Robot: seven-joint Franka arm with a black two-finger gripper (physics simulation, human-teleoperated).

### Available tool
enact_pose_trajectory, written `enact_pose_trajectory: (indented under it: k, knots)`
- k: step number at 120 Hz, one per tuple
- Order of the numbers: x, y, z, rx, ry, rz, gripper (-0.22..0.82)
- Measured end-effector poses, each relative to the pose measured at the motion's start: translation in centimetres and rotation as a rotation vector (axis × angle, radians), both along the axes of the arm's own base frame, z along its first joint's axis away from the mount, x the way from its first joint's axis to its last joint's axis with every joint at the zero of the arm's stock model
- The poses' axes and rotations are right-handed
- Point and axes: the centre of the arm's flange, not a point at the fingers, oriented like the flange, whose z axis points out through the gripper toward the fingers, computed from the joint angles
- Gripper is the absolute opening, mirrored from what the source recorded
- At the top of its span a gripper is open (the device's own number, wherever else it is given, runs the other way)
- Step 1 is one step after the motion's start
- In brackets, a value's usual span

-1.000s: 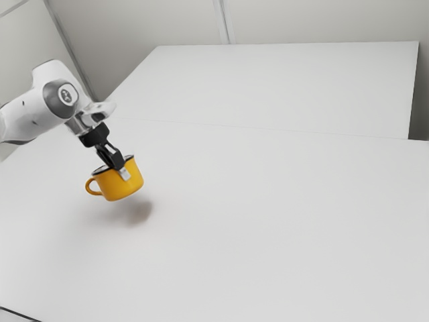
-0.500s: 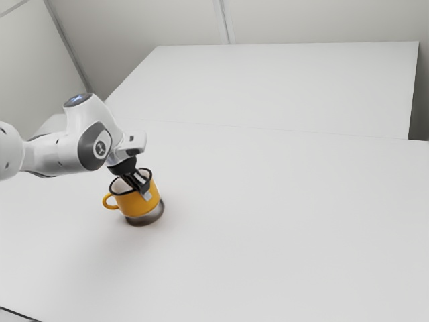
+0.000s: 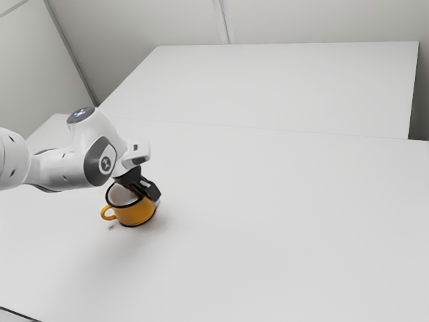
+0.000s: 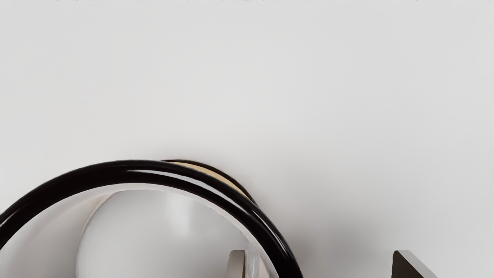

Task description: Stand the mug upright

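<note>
The mug (image 3: 136, 212) looks upright on the tabletop (image 3: 281, 228), its handle (image 3: 107, 213) on my arm's side. My fingers (image 4: 411, 267) are parted, one inside the mug and one outside; backing off, I'd judge, means rising along its wall without snagging.

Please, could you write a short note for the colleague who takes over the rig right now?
Claw: open, one finger inside the mug, the other outside, clear of its wall.
Mug: opening up, at the table; I cannot tell if its base sits flat.
Done: mug mouth-up, not gripped.
Left: check the base, then probably lift the claw out.
</note>
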Motion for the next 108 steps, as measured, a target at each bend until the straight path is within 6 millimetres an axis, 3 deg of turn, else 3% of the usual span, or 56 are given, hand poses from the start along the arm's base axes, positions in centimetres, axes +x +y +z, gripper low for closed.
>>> enact_pose_trajectory:
  k: [17,50,61,69,88,108]
  knots:
    - [1.0,0.4,2.2,-0.003,-0.025,0.013,0.49]
    - [7.0,0.5,11.8,-0.046,-0.003,0.000,0.57]
    - [9.1,0.4,17.0,-0.032,-0.008,-0.016,0.58]
    - [10.2,0.3,19.6,-0.015,0.004,-0.024,0.59]
    - [11.3,0.0,24.4,0.046,0.025,-0.032,0.60]
    - [10.9,0.6,27.1,0.057,0.068,-0.005,0.60]
